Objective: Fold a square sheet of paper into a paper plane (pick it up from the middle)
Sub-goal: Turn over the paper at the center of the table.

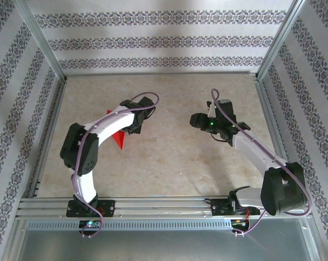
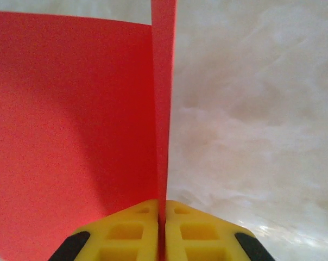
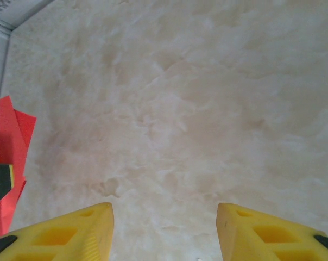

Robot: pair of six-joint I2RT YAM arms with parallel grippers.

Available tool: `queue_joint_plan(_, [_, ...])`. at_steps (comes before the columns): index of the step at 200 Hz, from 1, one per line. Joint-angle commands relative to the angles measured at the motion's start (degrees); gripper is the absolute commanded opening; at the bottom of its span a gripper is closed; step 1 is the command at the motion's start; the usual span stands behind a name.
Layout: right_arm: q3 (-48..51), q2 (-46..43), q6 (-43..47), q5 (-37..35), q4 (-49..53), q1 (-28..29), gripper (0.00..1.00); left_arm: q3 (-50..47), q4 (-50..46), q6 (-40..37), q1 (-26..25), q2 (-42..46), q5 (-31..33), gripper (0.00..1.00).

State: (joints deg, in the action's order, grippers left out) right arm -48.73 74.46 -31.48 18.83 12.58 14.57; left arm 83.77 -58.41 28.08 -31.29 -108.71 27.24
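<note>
Left gripper (image 2: 162, 213) pinching red paper (image 2: 71, 136) at 9 o'clock on the table (image 1: 175, 163), right gripper (image 3: 164, 228) spread, empty; risk: thin edge-on pinch slips or unsupported flap springs open, wrecking the crease.

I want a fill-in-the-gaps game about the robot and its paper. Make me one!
1. The left hand is shut on a piece of ____ paper.
2. The right hand is ____ and holds nothing.
3. The fingers of the right hand are coloured ____.

Missing words: red; open; yellow.
</note>
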Motion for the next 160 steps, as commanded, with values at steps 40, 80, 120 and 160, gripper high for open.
queue_joint_plan(40, [0.7, -2.3, 0.7, -4.4, 3.1, -2.1, 0.53, 10.1, -12.9, 6.2, -5.5, -15.6, 15.0, 0.1])
queue_joint_plan(80, [1.1, -1.9, 0.1, -3.8, 2.9, -2.7, 0.53, 12.3, -10.8, 7.3, -7.7, -20.5, 10.9, 0.1])
queue_joint_plan(120, [1.1, -0.8, -0.7, -3.1, 2.4, -2.8, 0.53, 12.0, -6.2, 7.9, -8.9, -20.7, 3.5, 0.16])
queue_joint_plan(160, [1.0, -0.1, -1.1, -2.7, 2.0, -2.8, 0.53, 12.0, -3.8, 8.4, -9.3, -19.3, -3.1, 0.24])
